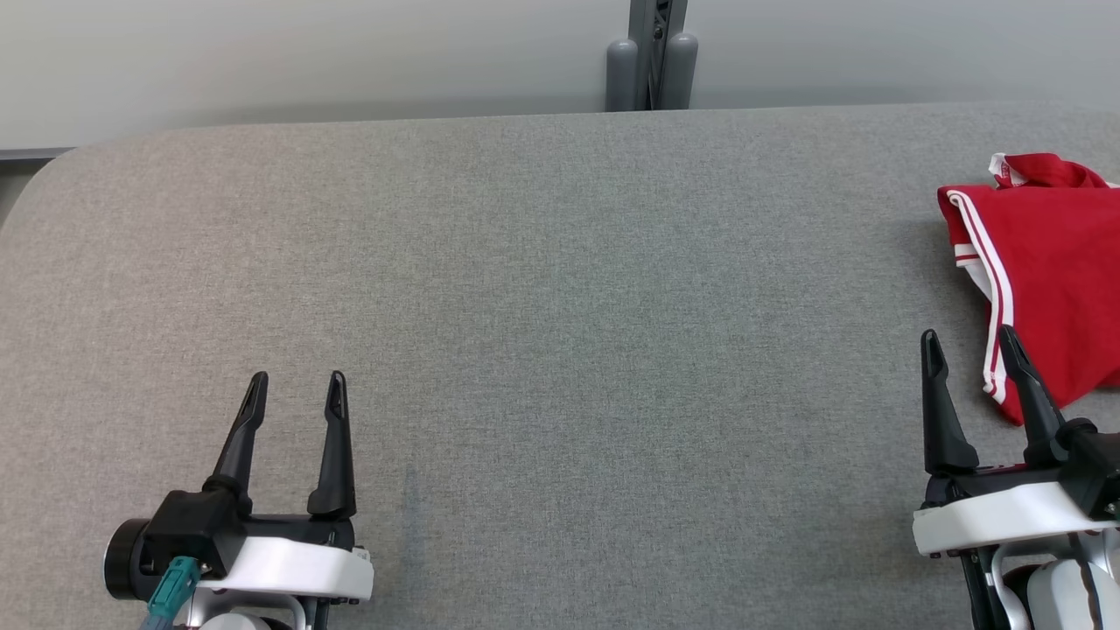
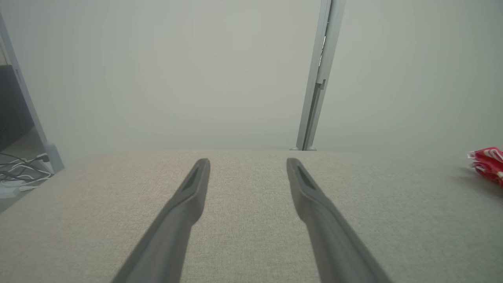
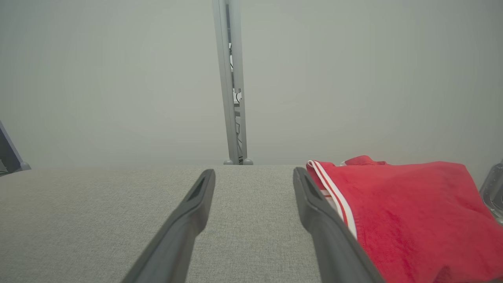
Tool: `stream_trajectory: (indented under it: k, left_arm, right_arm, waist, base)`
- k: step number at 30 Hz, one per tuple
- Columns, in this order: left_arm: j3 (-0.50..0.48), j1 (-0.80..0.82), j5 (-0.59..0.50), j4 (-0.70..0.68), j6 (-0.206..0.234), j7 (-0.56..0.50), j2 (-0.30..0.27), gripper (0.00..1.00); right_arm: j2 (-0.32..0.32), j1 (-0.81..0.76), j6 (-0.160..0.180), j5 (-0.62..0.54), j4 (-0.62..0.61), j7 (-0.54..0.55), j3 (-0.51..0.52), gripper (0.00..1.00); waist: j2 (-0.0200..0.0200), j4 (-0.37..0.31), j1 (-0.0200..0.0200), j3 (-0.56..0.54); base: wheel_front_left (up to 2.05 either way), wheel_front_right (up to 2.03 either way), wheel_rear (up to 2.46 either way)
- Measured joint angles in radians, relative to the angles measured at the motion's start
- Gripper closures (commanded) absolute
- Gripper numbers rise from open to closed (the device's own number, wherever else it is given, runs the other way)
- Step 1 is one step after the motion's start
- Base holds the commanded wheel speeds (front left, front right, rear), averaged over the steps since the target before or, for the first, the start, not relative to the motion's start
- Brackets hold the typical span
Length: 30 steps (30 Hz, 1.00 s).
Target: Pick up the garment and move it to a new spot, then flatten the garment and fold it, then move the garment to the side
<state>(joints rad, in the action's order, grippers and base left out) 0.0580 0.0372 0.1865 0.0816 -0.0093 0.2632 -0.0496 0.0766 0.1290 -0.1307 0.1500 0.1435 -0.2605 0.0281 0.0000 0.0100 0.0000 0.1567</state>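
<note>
Red garment (image 1: 1050, 262) lies at table (image 1: 525, 262) right edge, maybe set aside, maybe awaiting pickup; left gripper (image 1: 297, 381), right gripper (image 1: 967, 334) over table near edge, spread, empty

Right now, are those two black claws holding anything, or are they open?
Left gripper: open, empty, over the grey fabric tabletop.
Right gripper: open, empty, beside the red white-striped cloth garment.
</note>
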Motion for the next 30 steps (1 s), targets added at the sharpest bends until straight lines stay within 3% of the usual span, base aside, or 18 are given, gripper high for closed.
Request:
stream_trajectory:
  k: [7, 8, 14, 30]
  left_arm:
    - [-0.002, 0.000, 0.006, 0.001, -0.005, 0.000, 0.000, 0.00]
    - [-0.002, 0.000, 0.014, 0.002, -0.008, 0.000, 0.000, 1.00]
    - [0.005, -0.027, 0.027, 0.048, -0.007, -0.004, 0.008, 1.00]
    - [-0.001, -0.017, 0.333, 0.069, -0.017, -0.069, -0.004, 1.00]
  right_arm:
    - [0.000, 0.000, 0.000, 0.000, 0.003, 0.000, 0.002, 0.00]
    - [-0.001, 0.000, 0.000, 0.000, 0.004, 0.000, 0.002, 1.00]
    - [-0.019, -0.034, 0.000, 0.013, 0.050, 0.009, -0.005, 1.00]
    - [-0.020, -0.039, 0.000, 0.313, 0.052, 0.078, 0.019, 1.00]
  waist:
    - [0.0000, 0.001, 0.0000, -0.005]
    - [0.0000, 0.001, 0.0000, -0.005]
    - [0.0000, 0.001, 0.0000, -0.007]
    - [0.0000, 0.000, 0.0000, -0.026]
  base:
    - [0.00, 0.00, 0.00]
    - [0.00, 0.00, 0.00]
    - [0.00, 0.00, 0.00]
    - [0.00, 0.00, 0.00]
